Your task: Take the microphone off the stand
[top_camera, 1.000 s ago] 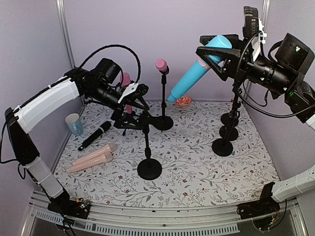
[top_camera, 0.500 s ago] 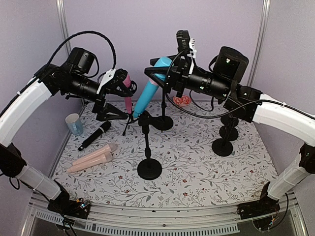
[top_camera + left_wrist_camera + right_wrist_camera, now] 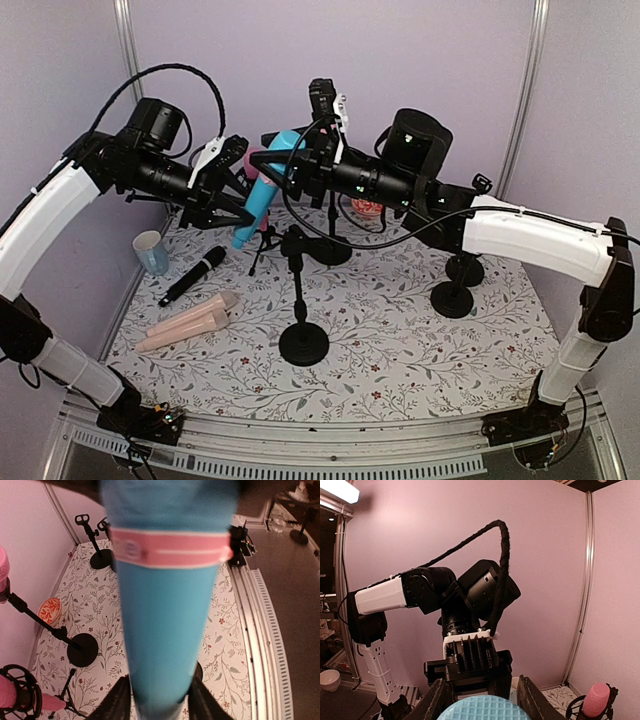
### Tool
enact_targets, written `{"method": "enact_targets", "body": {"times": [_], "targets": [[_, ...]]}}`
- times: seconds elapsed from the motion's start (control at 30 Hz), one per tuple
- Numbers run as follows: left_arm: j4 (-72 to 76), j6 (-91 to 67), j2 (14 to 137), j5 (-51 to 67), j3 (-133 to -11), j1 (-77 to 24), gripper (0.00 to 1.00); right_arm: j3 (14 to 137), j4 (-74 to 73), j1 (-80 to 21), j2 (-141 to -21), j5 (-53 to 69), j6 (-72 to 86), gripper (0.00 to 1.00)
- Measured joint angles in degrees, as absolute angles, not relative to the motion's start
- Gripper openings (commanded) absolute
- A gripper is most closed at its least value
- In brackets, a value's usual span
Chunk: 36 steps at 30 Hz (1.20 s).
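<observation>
Crowding blue microphone (image 3: 260, 195), black stand (image 3: 300, 300), cup (image 3: 152, 252)

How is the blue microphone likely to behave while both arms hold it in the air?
The blue microphone is probably stiff: it runs straight from head to tail without sagging. Its smooth, tapering handle might slide through the jaws of the left gripper if held loosely. Being round, it would likely roll if laid on the table.
</observation>
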State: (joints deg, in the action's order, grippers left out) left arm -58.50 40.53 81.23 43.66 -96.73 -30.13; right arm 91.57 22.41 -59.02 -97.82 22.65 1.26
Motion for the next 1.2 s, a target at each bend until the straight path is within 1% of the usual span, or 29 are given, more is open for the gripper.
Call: {"method": "enact_targets", "body": {"times": [0.03, 0.07, 0.1, 0.13, 0.17, 0.23, 0.4, 0.6, 0.77, 1.0, 1.13, 1.2], "targets": [[-58.7, 40.3, 81.2, 43.9, -96.4, -29.9, 0.14, 91.6, 22.9, -59.0, -98.1, 22.6, 1.1, 0.46], [-58.7, 40.7, 81.0, 44.2, -96.0, -29.7, 0.07, 91.6, 23.2, -58.9, -98.4, 22.6, 1.1, 0.63], [-58.6, 41.0, 80.9, 44.4, -95.4, -29.3, 0.0, 91.6, 23.4, -58.9, -98.7, 22.5, 1.4, 0.74], [-58.5, 40.8, 80.6, 44.3, -94.8, -28.8, 0.0, 91.6, 23.3, -58.8, -98.9, 22.5, 1.7, 0.84], [-58.1, 40.8, 80.3, 44.0, -94.1, -28.3, 0.0, 91.6, 23.3, -58.9, -99.0, 22.5, 1.9, 0.91], [-57.3, 41.3, 79.4, 43.2, -92.0, -26.7, 0.0, 91.5, 23.2, -59.1, -99.0, 21.8, 1.8, 0.99], [-54.9, 43.5, 75.6, 38.4, -82.3, -21.5, 0.0, 87.6, 20.1, -59.1, -96.7, 18.1, 0.5, 0.99], [-51.4, 46.2, 73.1, 25.9, -67.0, -12.6, 0.0, 80.8, 14.8, -58.0, -89.9, 15.7, -0.7, 0.99], [-47.2, 48.1, 73.2, 16.1, -56.5, -7.7, 0.0, 77.6, 11.8, -57.3, -85.3, 13.8, -1.1, 0.99], [-39.2, 49.3, 76.3, 6.9, -50.2, -4.3, 0.0, 77.3, 6.0, -57.3, -84.8, 12.4, -2.1, 0.99], [-37.9, 49.2, 78.0, 6.1, -49.7, -3.4, 0.0, 77.3, 3.4, -57.3, -84.9, 12.3, -2.6, 0.99], [-37.9, 49.0, 78.0, 7.4, -49.8, -3.3, 0.04, 77.4, 2.5, -57.3, -84.9, 12.2, -2.8, 0.99]]}}
